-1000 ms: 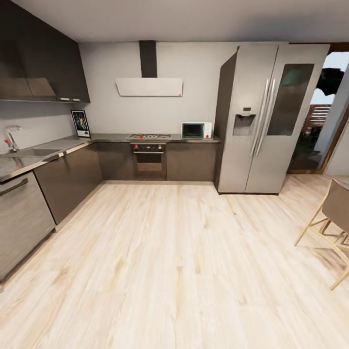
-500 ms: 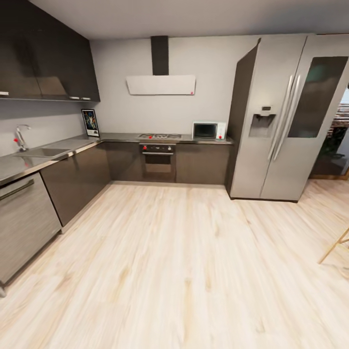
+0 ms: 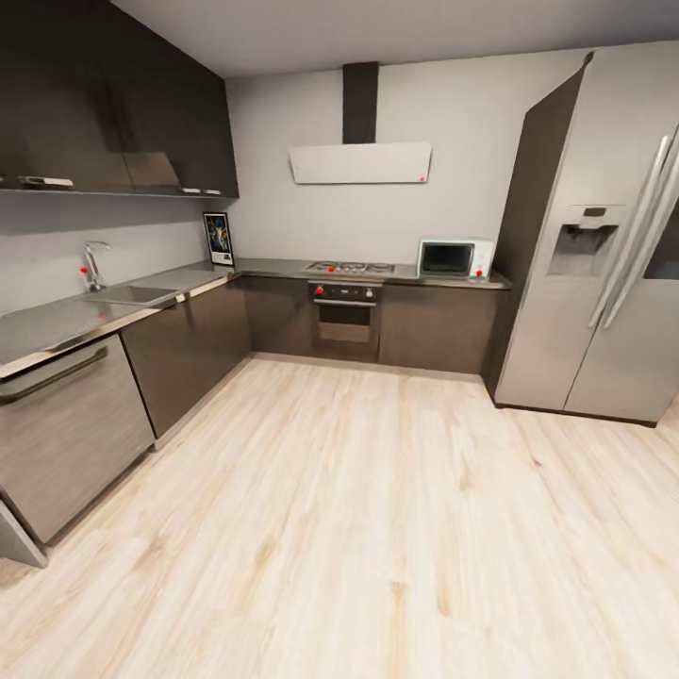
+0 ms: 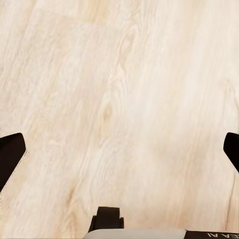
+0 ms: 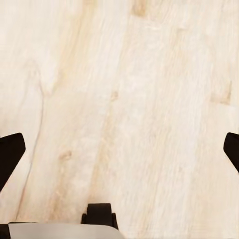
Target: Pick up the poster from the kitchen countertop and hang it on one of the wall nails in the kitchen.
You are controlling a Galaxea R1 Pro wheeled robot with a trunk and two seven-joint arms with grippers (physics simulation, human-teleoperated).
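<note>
Poster [image 3: 218,239] stands upright in the inner corner of the kitchen countertop [image 3: 57,321], far ahead and leftward, nearer the left arm; left gripper [image 4: 119,149] and right gripper [image 5: 119,149] hang spread wide, empty, over the floor [image 3: 377,528].

Pale wood-plank floor [image 3: 377,528] runs to dark brown cabinets [image 3: 189,349], a built-in oven [image 3: 345,321], and a steel double-door fridge [image 3: 604,255] against grey walls [image 3: 453,123].
</note>
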